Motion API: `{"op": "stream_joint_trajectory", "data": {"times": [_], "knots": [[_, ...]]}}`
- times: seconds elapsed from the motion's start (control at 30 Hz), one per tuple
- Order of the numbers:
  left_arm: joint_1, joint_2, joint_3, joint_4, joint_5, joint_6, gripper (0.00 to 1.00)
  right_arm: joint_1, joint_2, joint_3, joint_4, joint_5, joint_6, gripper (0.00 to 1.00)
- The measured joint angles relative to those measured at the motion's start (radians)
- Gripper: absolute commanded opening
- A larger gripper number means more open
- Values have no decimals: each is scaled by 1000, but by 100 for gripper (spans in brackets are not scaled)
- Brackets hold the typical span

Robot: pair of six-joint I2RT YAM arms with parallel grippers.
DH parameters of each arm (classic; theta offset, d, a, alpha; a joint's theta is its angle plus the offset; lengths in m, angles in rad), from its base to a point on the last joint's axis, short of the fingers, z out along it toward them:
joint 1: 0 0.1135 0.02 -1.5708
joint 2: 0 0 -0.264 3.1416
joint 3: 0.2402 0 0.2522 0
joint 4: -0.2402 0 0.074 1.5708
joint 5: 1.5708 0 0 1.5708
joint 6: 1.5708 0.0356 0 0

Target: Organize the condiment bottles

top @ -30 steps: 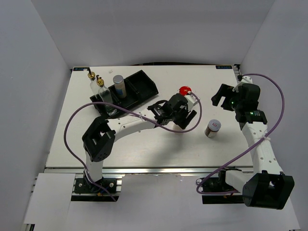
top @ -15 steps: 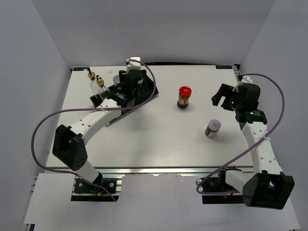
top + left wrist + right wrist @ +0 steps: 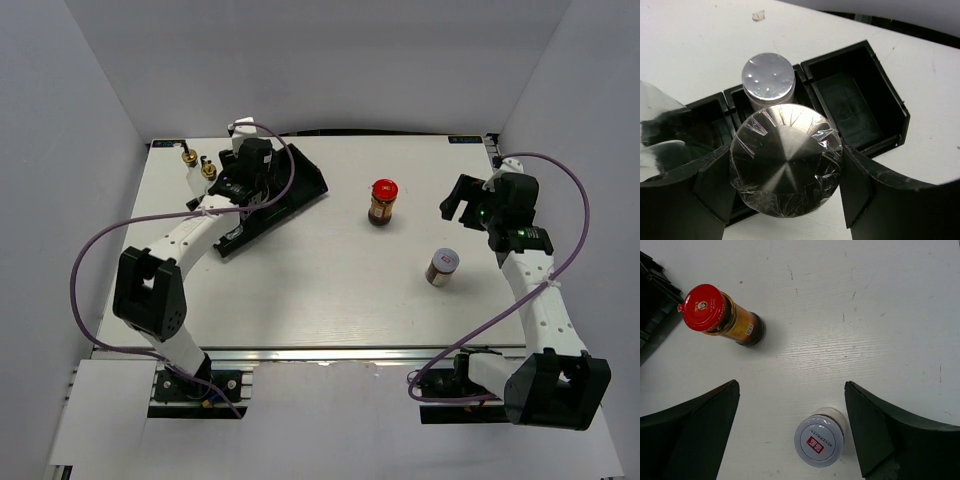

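My left gripper (image 3: 785,175) is shut on a white shaker with a plastic-wrapped silver cap (image 3: 785,167), held over the black tray's near edge (image 3: 880,145). A second silver-capped shaker (image 3: 768,77) stands in a tray compartment just beyond it. In the top view my left gripper (image 3: 243,185) covers both shakers. Two gold-spouted glass bottles (image 3: 188,160) (image 3: 208,171) stand at the tray's left end. The red-lidded dark jar (image 3: 383,203) (image 3: 704,307) and silver-lidded brown jar (image 3: 442,267) (image 3: 819,440) stand on the table. My right gripper (image 3: 465,195) (image 3: 790,385) hangs open above them.
The black tray (image 3: 310,176) lies slanted at the back left. Its right compartment (image 3: 847,102) holds nothing. White walls close in the table on the left, back and right. Purple cables loop off both arms.
My left arm swung from the table's middle, beside the red-lidded jar, back left to the tray, then a little further left. The right arm and both jars stayed put.
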Motion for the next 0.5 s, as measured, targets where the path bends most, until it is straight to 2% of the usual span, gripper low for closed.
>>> {"op": "stream_joint_trajectory", "data": {"times": [0.17,0.23,0.37,0.43,0.47,0.5], "knots": [[28,63,0,8,32,-41,31,0,13,0,0,2,0,89],[34,87,0,8,34,-54,41,0,14,0,0,2,0,89],[40,128,0,7,28,-60,82,0,14,0,0,0,-1,89],[40,141,2,8,23,-61,90,0,14,0,0,0,-1,90],[40,146,4,8,21,-60,98,0,14,0,0,0,-1,89],[41,148,8,8,20,-58,98,0,15,0,0,0,-1,89]]}}
